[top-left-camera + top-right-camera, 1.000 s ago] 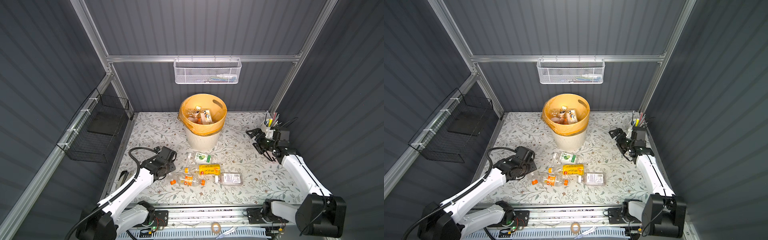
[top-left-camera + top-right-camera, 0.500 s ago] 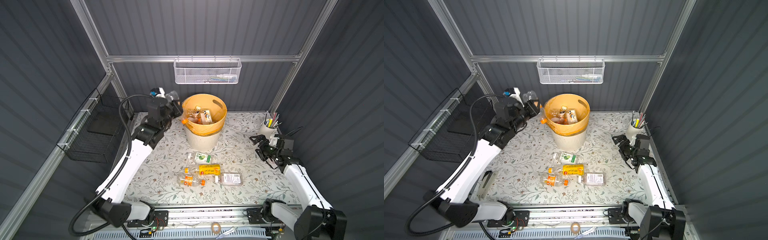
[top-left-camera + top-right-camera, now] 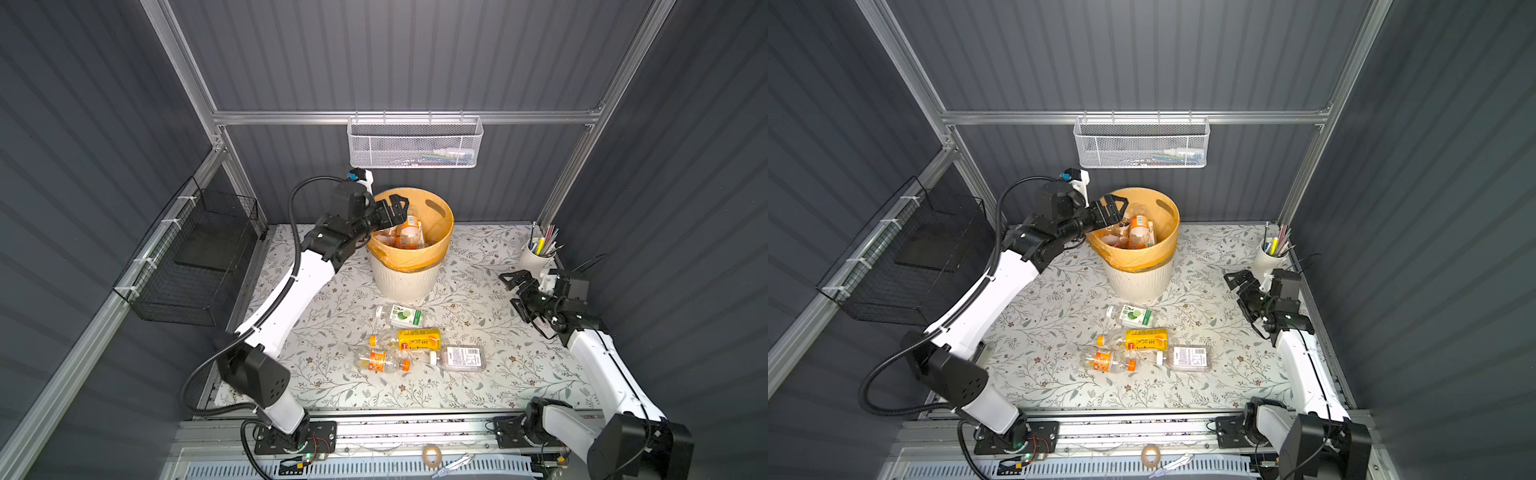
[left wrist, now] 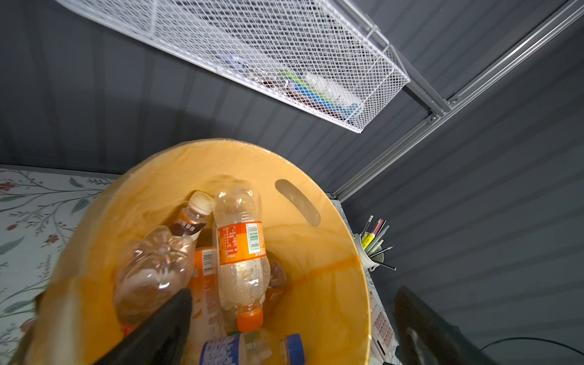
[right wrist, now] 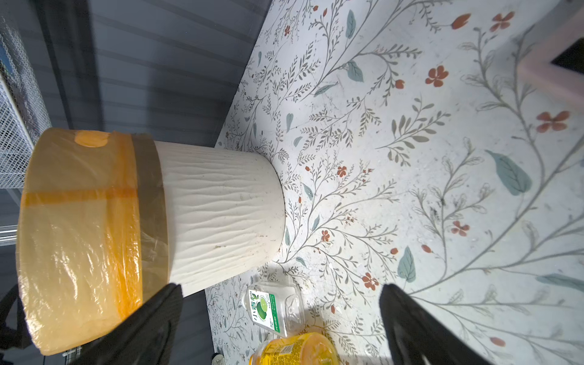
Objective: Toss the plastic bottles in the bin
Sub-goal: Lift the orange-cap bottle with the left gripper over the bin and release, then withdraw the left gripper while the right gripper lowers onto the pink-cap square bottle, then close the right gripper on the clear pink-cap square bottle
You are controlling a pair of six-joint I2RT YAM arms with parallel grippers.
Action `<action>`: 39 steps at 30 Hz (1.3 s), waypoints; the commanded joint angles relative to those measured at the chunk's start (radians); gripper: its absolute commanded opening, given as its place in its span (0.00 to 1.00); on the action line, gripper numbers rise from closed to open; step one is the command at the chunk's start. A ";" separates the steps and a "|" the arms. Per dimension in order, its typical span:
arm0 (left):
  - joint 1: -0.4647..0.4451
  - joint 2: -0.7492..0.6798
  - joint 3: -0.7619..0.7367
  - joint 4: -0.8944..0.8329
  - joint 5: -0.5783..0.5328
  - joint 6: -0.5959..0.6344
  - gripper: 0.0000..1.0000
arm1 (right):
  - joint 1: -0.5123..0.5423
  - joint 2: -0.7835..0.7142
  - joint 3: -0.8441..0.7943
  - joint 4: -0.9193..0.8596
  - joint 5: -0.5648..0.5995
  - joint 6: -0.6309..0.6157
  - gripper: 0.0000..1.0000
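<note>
The bin point(image 3: 404, 279) stands upright at the far middle of the flowered table point(image 3: 328, 386). It is round and cream-white with wavy ribs. An orange-yellow plastic bag lines it and folds down over the rim, and an oval handle hole shows in its far right side.

The left claw point(image 3: 395, 211) hangs over the left edge of the bin's mouth. Its two black fingers are spread wide and it pinches nothing. In the left wrist view several bottles lie heaped inside the bin point(image 4: 319, 271):
- an orange-label bottle point(image 4: 241, 249) with an orange cap
- a brown-label bottle point(image 4: 191, 222) with a cream cap
- a blue-label bottle point(image 4: 221, 349)
- a blurred clear bottle point(image 4: 155, 268) whose bottom faces the camera, just beside one finger point(image 4: 158, 328); whether they touch I cannot tell

Four more bottles lie on their sides on the table, on the near side of the bin:
- a green-label bottle point(image 3: 400, 315), the closest to the bin
- a yellow-label bottle point(image 3: 417, 338) with an orange cap
- a clear bottle with an orange band point(image 3: 380, 360)
- a flat clear bottle point(image 3: 459, 357) with a white label, to the right of the others

The right claw point(image 3: 510, 290) is low at the right side of the table, well apart from these bottles and near the white cup of pens point(image 3: 534, 257). Its fingers are also spread wide, with nothing between them.
</note>
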 commanded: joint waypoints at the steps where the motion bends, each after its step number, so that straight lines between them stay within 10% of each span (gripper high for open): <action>1: 0.001 -0.119 -0.069 0.068 -0.062 0.078 1.00 | -0.001 -0.010 -0.040 0.011 -0.019 0.034 0.99; 12: 0.002 -0.286 -0.369 0.008 -0.247 0.095 1.00 | 0.081 -0.130 -0.082 -0.281 0.127 0.180 0.99; 24: 0.005 -0.366 -0.532 -0.050 -0.350 0.088 1.00 | 0.453 -0.305 -0.113 -0.585 0.320 0.667 0.99; 39: 0.013 -0.417 -0.629 -0.062 -0.398 0.084 1.00 | 0.694 -0.050 -0.118 -0.435 0.403 0.893 0.99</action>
